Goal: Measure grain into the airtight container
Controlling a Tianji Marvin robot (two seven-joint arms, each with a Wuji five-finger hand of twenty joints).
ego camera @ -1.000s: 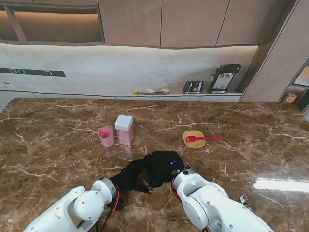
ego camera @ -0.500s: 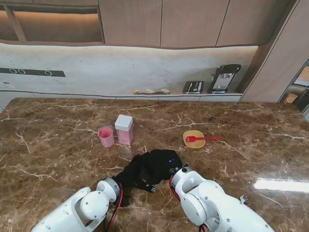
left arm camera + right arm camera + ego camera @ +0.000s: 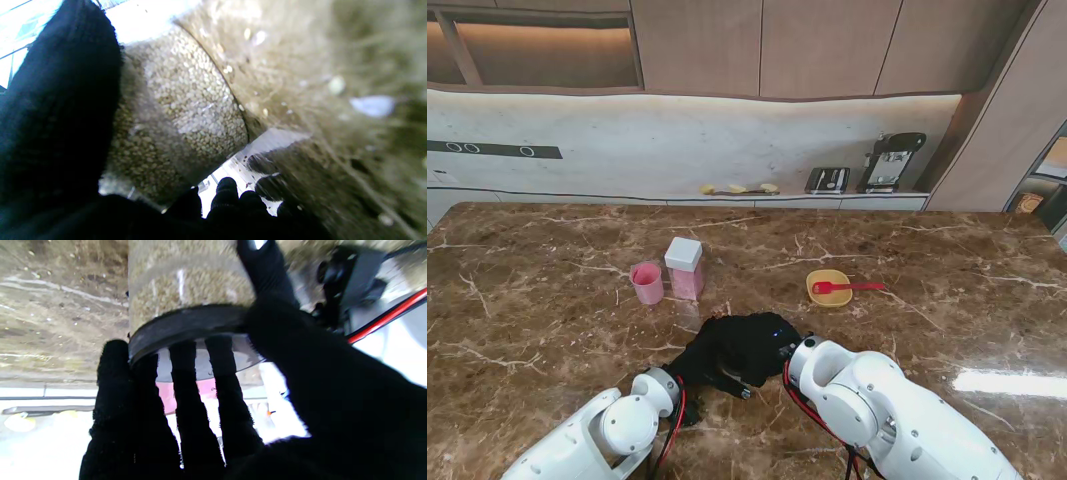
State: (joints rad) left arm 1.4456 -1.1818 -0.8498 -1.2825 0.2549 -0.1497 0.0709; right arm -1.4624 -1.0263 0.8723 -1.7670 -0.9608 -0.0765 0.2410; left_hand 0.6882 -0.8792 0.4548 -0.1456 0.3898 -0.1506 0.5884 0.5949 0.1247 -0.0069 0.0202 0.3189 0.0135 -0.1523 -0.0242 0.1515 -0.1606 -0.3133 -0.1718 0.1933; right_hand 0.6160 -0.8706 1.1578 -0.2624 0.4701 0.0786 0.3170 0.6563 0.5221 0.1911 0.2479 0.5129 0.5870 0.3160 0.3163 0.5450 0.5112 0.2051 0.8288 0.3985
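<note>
The left forearm has swung in and the right one out over the last second; the hands sit a touch farther from me now. Left hand (image 3: 56, 133) grips the grain jar (image 3: 180, 110) body, right hand (image 3: 186, 400) fingers wrap its black lid (image 3: 186, 323) — looks like unscrewing; next needs a twist-off. Pink container (image 3: 685, 268) and cup (image 3: 647, 283) stand farther off, open table (image 3: 947, 300) between.

Both black-gloved hands (image 3: 732, 350) clustered together near me, pink cup (image 3: 647, 283) beside white-lidded pink container (image 3: 685, 268)
</note>
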